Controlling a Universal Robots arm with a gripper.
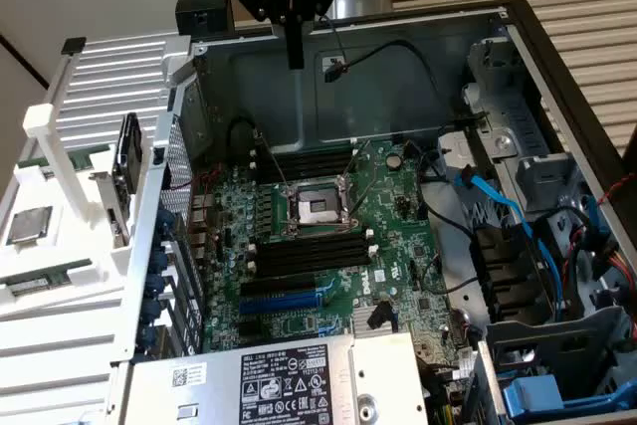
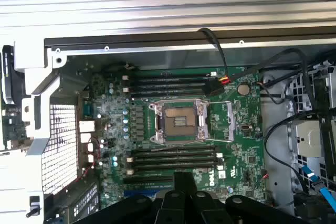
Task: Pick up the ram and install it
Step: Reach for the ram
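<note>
Four black memory slots (image 1: pixel 309 256) lay empty just at six o'clock of the bare square metal processor socket (image 1: pixel 317 208), taking that socket as the dial's centre in the exterior view. More empty slots (image 1: pixel 311 161) lay at twelve o'clock. The dark grey metal computer case (image 1: pixel 398 77) rested on its side with its panel off, probably so that the green motherboard (image 1: pixel 398 246) faced upward and a part could be pushed straight down into it.

The ram (image 1: pixel 45 279), a long thin green circuit-board stick with a pale label strip, appeared to lie flat on the white plastic rack (image 1: pixel 100 67) outside the case. It sat at about eight o'clock, well apart from the slots. The rack seemed to present it where it could be taken from above. A square silver processor chip (image 1: pixel 28 226) lay on the same rack at about nine o'clock, near the stick but apart from it.

The black robot gripper (image 1: pixel 295 59) hung high at twelve o'clock, above the far side of the case. Its fingers were pressed together into one narrow bar with nothing between them. It touched nothing and was nowhere near the stick, so I judged that the pick-up had not yet begun.
</note>
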